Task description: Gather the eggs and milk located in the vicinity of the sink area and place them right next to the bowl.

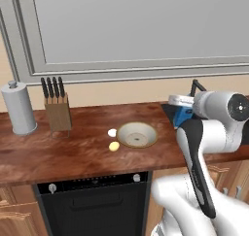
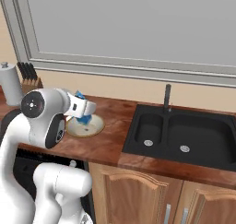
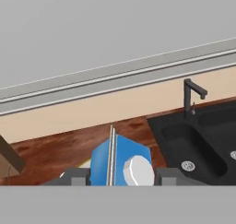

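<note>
Fingers pinch blue milk, carried above counter near bowl. 2 eggs already beside bowl. Step: bringing milk over. Next: lower it next to bowl, let go.

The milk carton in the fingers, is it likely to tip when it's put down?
Possibly: the milk carton looks taller than its base, so it could topple if released tilted. Its flat sides probably grip well. The eggs beside the bowl could roll if bumped.
</note>
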